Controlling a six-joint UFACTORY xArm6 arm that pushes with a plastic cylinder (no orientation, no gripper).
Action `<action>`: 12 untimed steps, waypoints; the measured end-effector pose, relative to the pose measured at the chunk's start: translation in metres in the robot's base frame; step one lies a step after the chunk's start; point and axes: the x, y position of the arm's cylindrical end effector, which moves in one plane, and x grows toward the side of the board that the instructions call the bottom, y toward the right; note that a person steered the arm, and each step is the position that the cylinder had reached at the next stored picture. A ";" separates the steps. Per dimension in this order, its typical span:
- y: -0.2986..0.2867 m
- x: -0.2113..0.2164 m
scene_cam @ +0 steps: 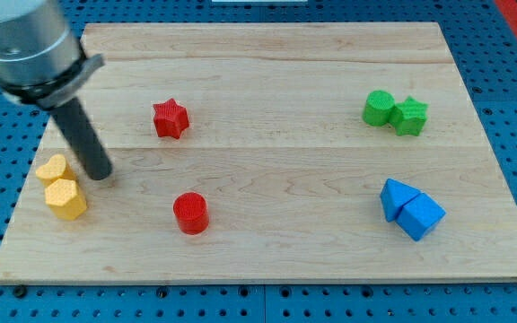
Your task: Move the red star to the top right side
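The red star (170,118) lies on the wooden board (267,81) in the upper left part. My tip (100,172) rests on the board to the left of and below the star, well apart from it. The tip stands just right of the yellow heart (52,169) and above the yellow hexagon (65,198). A red cylinder (189,213) stands below the star.
A green cylinder (379,108) and a green star (410,116) touch each other at the upper right. Two blue blocks, a triangle (396,196) and a cube (420,217), sit together at the lower right. Blue pegboard surrounds the board.
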 end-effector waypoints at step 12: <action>0.244 -0.198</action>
